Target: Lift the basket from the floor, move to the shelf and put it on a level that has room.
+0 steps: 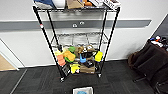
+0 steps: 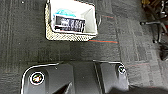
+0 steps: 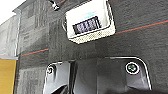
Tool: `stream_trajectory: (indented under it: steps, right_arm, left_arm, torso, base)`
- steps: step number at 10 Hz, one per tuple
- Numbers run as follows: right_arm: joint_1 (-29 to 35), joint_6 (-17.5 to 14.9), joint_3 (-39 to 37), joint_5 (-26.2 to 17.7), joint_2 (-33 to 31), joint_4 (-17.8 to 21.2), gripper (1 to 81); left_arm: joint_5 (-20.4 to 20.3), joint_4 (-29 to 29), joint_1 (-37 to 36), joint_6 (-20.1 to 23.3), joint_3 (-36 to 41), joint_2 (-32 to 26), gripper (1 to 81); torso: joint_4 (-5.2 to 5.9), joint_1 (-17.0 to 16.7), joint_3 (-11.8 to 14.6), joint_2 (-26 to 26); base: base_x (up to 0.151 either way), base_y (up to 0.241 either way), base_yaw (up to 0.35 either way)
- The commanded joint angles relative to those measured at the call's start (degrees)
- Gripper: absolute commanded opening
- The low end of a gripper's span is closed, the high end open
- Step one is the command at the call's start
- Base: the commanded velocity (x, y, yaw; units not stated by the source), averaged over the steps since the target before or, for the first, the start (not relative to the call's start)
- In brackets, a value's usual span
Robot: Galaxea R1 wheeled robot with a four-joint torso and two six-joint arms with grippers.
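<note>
The basket (image 1: 83,90) sits on the floor (image 1: 37,80) just in front of the shelf (image 1: 76,40), apart from it, with a dark box (image 2: 68,24) inside. Whether either end effector is apart or together cannot be told.

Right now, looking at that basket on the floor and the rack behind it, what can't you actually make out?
- The basket: in the head view the bottom edge cuts it off, leaving its far rim.
- The dark ribbed object inside it: too blurred in both wrist views to name.
- The rack's top tier: cut off by the head view's upper edge.
- The colourful clutter low on the rack: too small and blurred to identify.
- Both grippers' fingers: not discernible.
</note>
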Motion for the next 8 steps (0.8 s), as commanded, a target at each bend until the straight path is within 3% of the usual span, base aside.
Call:
stream_trajectory:
  steps: [1,8]
  right_arm:
    - [3.3,0.0,0.7,-2.8,-1.3,0.2,81.1]
    - [3.1,0.1,0.5,-2.8,-1.3,0.2,81.1]
  left_arm:
    - [2.5,0.0,-3.0,0.0,0.9,-1.2,81.1]
    - [2.4,0.0,-2.6,0.0,0.9,-1.2,81.1]
  torso:
    - [0.0,0.0,0.0,0.0]
    - [0.0,0.0,0.0,0.0]
  base:
    - [0.098,0.0,0.0]
    - [0.096,0.0,0.0]
